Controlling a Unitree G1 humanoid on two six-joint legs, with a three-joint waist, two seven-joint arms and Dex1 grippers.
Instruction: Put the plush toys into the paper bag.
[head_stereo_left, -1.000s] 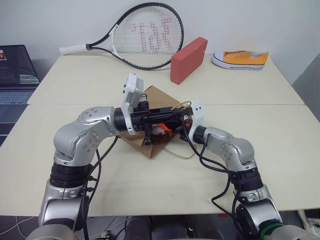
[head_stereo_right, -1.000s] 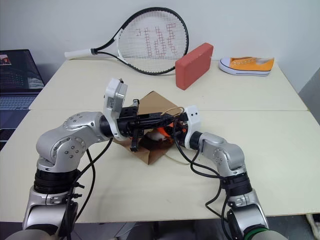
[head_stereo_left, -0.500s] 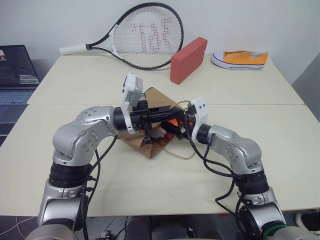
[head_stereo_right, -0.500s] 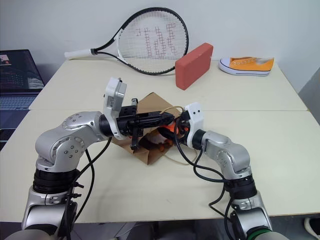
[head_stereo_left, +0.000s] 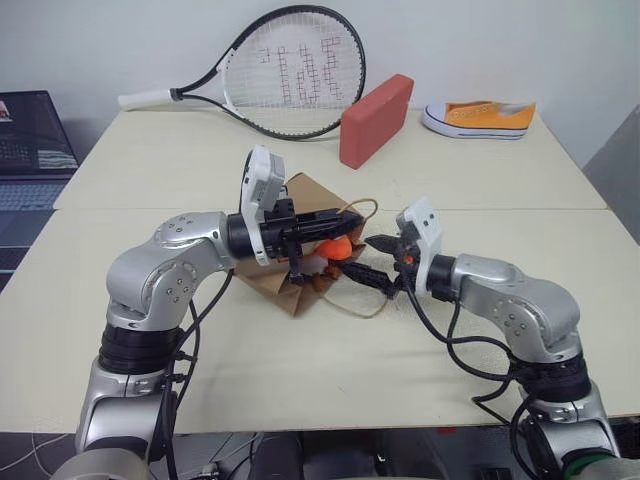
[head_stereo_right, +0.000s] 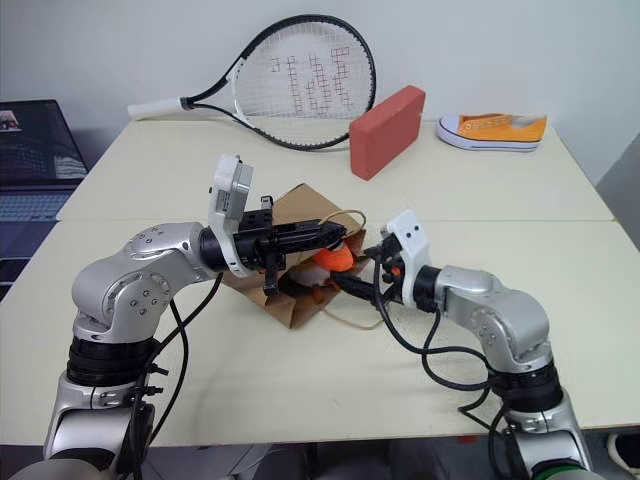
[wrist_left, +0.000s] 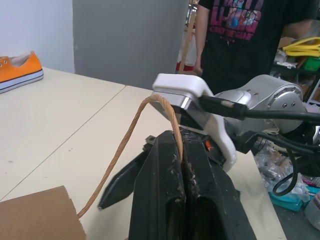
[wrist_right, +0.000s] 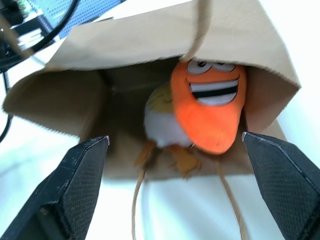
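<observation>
Kraft paper bag (head_stereo_left: 300, 200), unlabelled; handle (wrist_left: 150, 107) in left end effector (head_stereo_left: 345, 222); right end effector (head_stereo_left: 372, 260) wide.

We find the paper bag (wrist_right: 150, 55) mouth directly ahead of the right gripper (head_stereo_left: 374, 260), blocked by the carrot (wrist_right: 210, 110) and the egg (wrist_right: 162, 117) behind it. The left gripper (wrist_left: 182, 175) pinches a loop handle (wrist_left: 135, 130) above that mouth. Bare table (head_stereo_left: 330, 370) lies beneath the right tool.
</observation>
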